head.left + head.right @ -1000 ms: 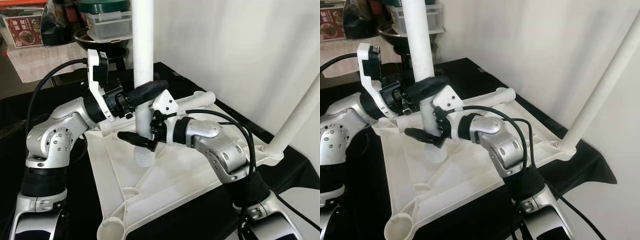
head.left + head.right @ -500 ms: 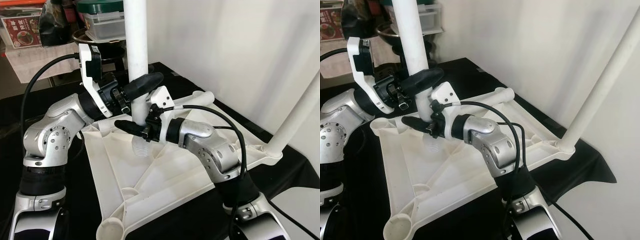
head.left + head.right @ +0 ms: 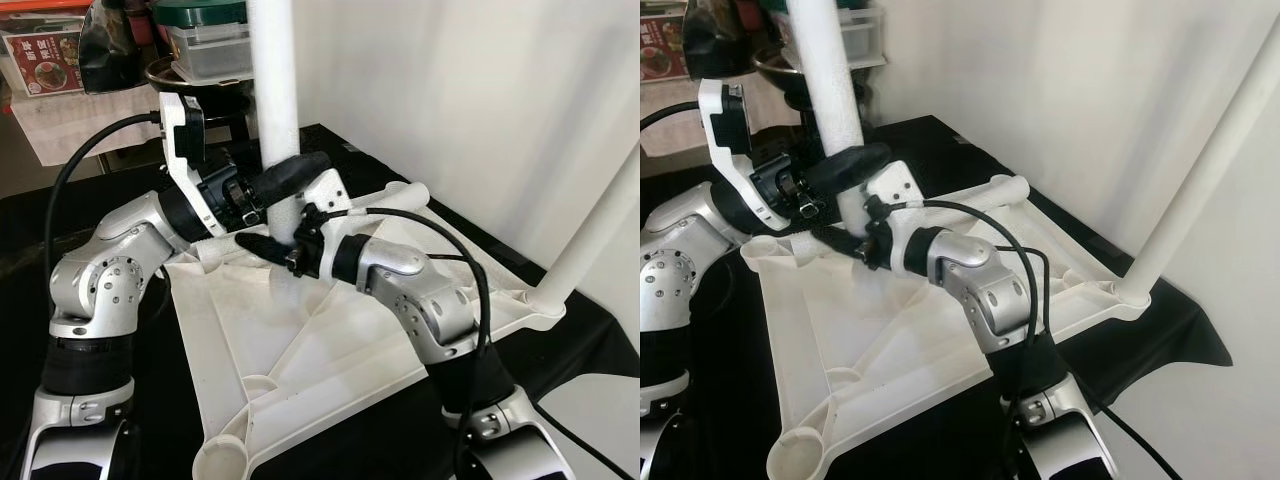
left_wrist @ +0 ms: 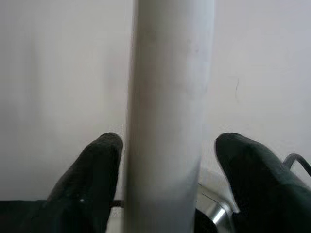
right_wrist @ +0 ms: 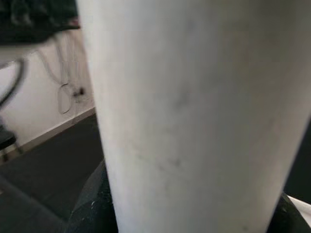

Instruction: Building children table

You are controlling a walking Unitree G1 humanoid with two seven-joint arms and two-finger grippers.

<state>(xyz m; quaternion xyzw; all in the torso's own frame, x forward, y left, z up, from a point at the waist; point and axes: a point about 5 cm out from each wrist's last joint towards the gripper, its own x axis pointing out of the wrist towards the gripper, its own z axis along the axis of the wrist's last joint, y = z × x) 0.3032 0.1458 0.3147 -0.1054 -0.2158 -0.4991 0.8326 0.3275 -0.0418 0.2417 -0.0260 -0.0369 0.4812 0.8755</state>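
White table leg (image 3: 278,110) stands almost upright, its long axis vertical, lower end over the inner left part of the upturned white tabletop (image 3: 330,350) on a black cloth (image 3: 20,240). The left gripper (image 3: 285,180) is open around it; the right gripper (image 3: 262,245) grips lower down. Another leg (image 3: 590,235) rises at right by the wall (image 3: 480,100).

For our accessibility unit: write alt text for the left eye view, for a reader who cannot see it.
One of two silver robot arms holds an upright white table leg over an upturned white tabletop on black cloth. The left gripper is open around it and the right gripper clasps it low down.
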